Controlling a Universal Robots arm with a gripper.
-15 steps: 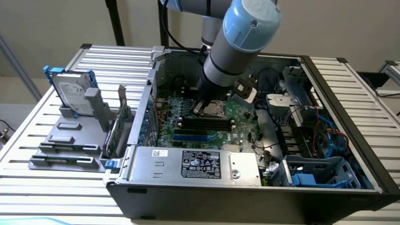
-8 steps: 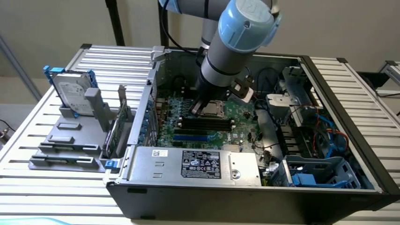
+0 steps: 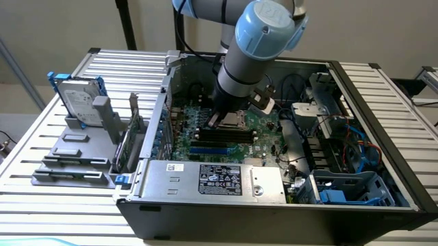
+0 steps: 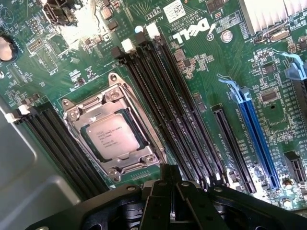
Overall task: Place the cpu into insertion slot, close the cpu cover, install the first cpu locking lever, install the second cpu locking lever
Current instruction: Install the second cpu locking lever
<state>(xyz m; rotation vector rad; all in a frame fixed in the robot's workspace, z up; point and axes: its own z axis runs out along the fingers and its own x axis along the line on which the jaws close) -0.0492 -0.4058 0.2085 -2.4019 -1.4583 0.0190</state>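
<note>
The cpu [image 4: 109, 135] lies flat in the insertion slot [image 4: 71, 106], its pale lid showing through the window of the cpu cover [image 4: 136, 162]. The silvery cover is down over it. Thin metal levers run along the socket's edges; whether they are latched I cannot tell. My gripper [image 4: 169, 173] hangs just off one side of the socket, its dark fingers shut together with nothing between them. In the exterior view the arm reaches down into the open computer case, with the gripper [image 3: 229, 116] just left of the socket [image 3: 236, 121].
Long black memory slots [image 4: 163, 105] flank the socket, with a blue slot [image 4: 254, 129] farther off. The grey labelled power-supply box [image 3: 212, 180] sits at the case's front. Cables and a blue bracket [image 3: 342, 195] crowd the exterior view's right. A hard drive [image 3: 77, 100] stands outside.
</note>
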